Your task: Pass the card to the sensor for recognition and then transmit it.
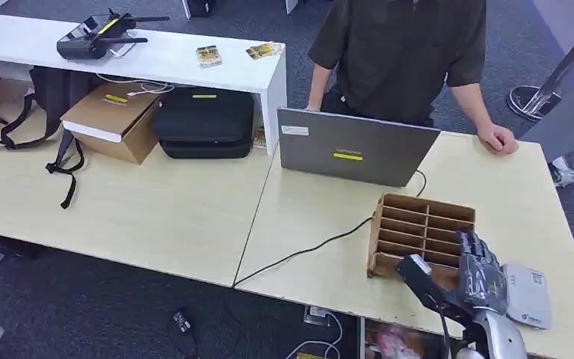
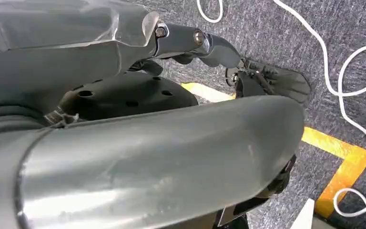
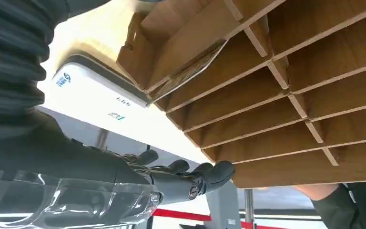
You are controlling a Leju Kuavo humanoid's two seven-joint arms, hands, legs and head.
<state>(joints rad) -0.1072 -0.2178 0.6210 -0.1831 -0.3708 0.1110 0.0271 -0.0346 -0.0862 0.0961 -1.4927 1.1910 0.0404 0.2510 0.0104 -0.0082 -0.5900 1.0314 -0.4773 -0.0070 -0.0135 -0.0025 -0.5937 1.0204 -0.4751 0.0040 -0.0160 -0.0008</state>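
Observation:
A wooden slotted rack (image 1: 418, 224) stands on the light table (image 1: 306, 209) near its front edge. Just right of it lies the white sensor box (image 1: 527, 295). My right hand (image 1: 480, 273) hovers over the rack's near right corner, between rack and sensor, fingers extended and holding nothing. The right wrist view shows those fingers (image 3: 190, 177) close to the rack (image 3: 314, 71), and a thin card (image 3: 190, 71) lodged in a slot beside the sensor (image 3: 95, 95). My left hand (image 2: 195, 40) hangs by the floor with nothing in it.
A grey laptop (image 1: 355, 146) stands open behind the rack, and a black cable (image 1: 306, 250) runs from it across the table. A person (image 1: 403, 45) stands behind the laptop with one hand (image 1: 497, 138) on the table. A black case (image 1: 205, 123) and a cardboard box (image 1: 116, 120) sit at the back left.

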